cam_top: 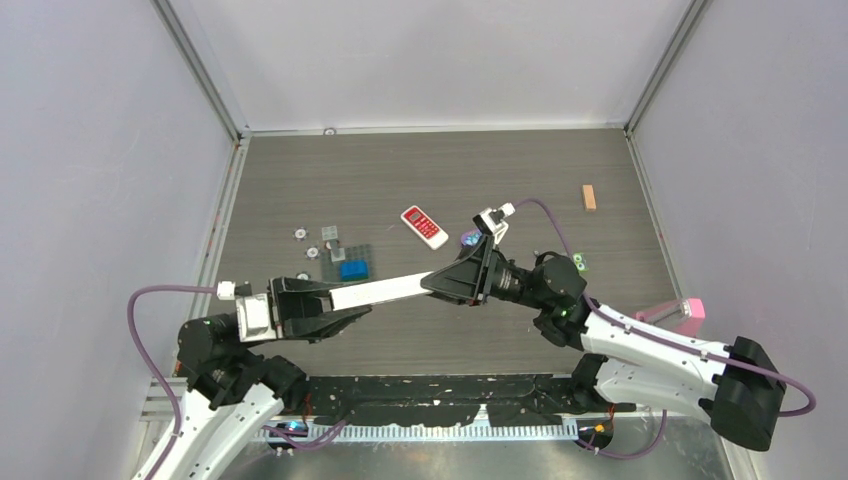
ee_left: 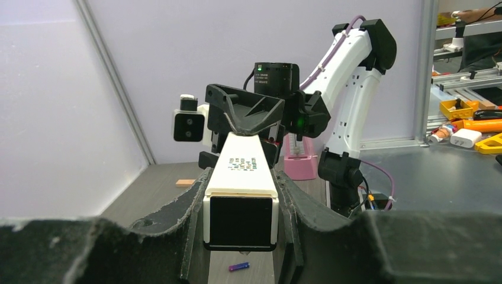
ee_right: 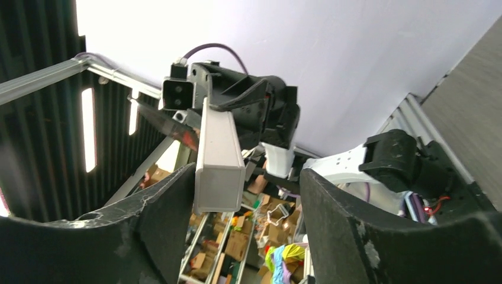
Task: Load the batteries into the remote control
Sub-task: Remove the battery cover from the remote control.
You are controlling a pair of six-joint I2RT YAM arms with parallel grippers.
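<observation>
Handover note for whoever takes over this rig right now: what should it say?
Left gripper: shut on the long white bar-shaped remote control, held above the grey table.
Right gripper: fingers open around the remote's other end, not clamped.
One blue-purple cylindrical battery lies on the table beneath the remote; other cells not visible.
Done: remote picked up.
Left: loading; no cell seen in it yet.
</observation>
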